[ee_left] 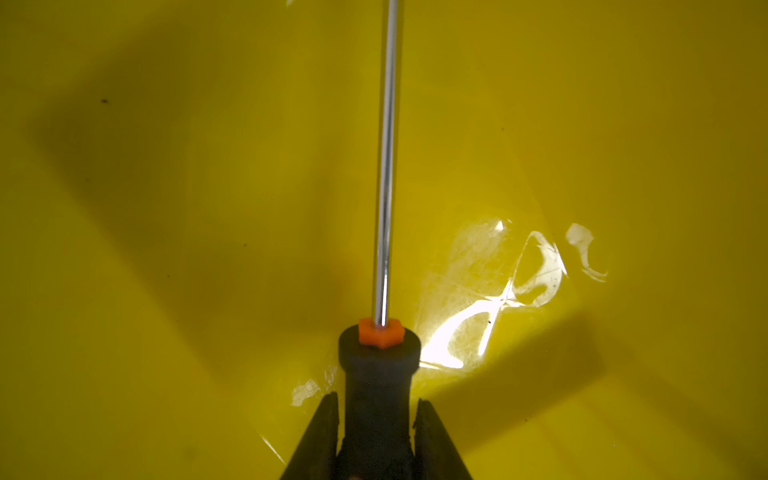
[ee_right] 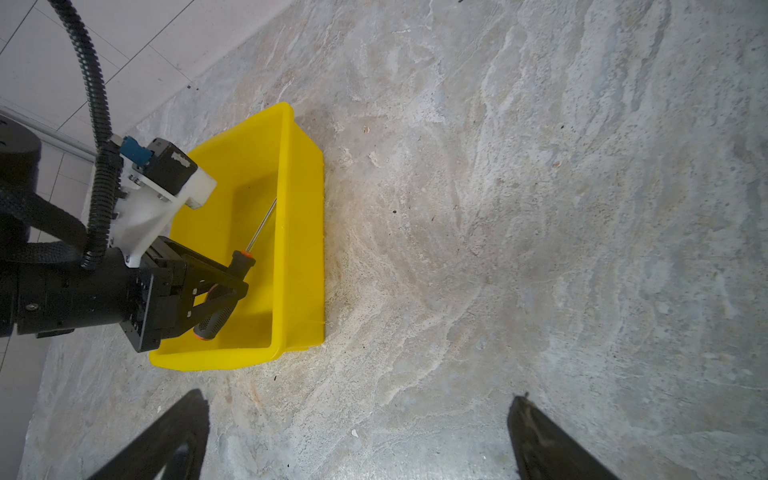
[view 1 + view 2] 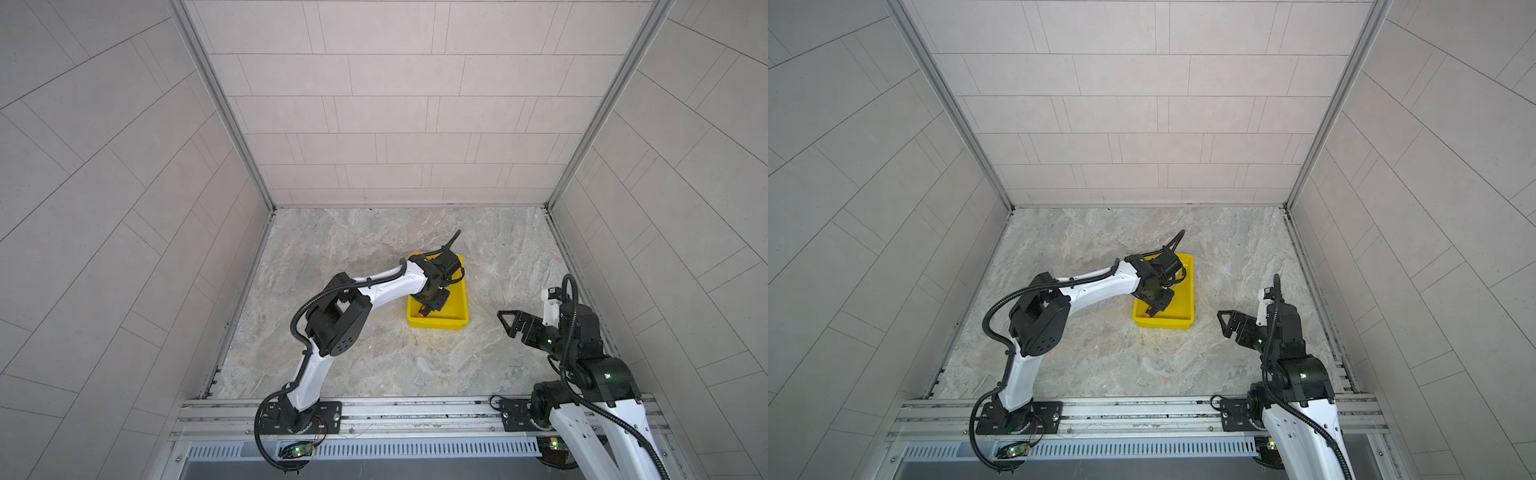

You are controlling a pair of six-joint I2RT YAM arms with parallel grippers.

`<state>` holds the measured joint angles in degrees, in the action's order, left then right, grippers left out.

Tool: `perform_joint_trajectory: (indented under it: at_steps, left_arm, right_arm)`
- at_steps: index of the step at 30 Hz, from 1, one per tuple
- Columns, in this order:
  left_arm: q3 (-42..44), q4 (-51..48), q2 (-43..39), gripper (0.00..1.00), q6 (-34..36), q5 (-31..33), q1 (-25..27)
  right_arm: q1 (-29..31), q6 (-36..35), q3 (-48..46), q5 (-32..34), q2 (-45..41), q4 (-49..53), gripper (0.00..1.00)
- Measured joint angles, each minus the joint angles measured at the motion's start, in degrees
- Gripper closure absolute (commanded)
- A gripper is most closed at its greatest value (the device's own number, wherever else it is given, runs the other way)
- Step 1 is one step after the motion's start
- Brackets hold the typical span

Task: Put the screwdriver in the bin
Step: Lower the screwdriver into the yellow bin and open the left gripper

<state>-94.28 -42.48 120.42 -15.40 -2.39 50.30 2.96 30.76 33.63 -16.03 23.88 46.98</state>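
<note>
The yellow bin (image 3: 437, 323) (image 3: 1163, 324) sits mid-table. My left gripper (image 3: 434, 304) (image 3: 1158, 305) reaches down into it, shut on the black handle of the screwdriver (image 1: 376, 374). In the left wrist view both fingers (image 1: 328, 419) press the handle's sides, and the shiny shaft runs just above the bin's glossy floor (image 1: 166, 208). The orange butt (image 3: 422, 313) shows near the bin's front wall. The right wrist view shows the screwdriver (image 2: 243, 262) lying low inside the bin (image 2: 300, 249). My right gripper (image 3: 508, 322) (image 2: 358, 397) hovers open and empty, right of the bin.
The marble-patterned tabletop (image 3: 374, 353) is walled by tiled panels on three sides, with a metal rail (image 3: 415, 411) along the front where both arms are mounted. The left arm's elbow (image 3: 336, 320) hangs over the table left of the bin.
</note>
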Motion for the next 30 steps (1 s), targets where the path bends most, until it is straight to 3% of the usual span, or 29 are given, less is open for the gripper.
perform_joint_trajectory:
  at_steps: [13,25,28,30]
  left_arm:
    - [0.0,1.68,0.17,0.54,-0.66,-0.92,0.0]
    - [-2.69,1.64,-0.55,0.19,-1.25,-1.92,-0.02]
    - [-2.71,1.38,-2.89,0.0,-1.16,-1.99,-0.07]
    - [-2.78,1.07,-5.57,0.0,-1.33,-1.9,-0.42]
  right_arm:
    - [0.0,-0.02,0.0,-0.02,0.0,0.0,0.0]
    - [0.0,-0.02,0.0,-0.04,0.0,0.0,0.0]
    - [0.0,-0.02,0.0,-0.02,0.0,0.0,0.0]
    - [0.0,-0.02,0.0,-0.02,0.02,0.0,0.0]
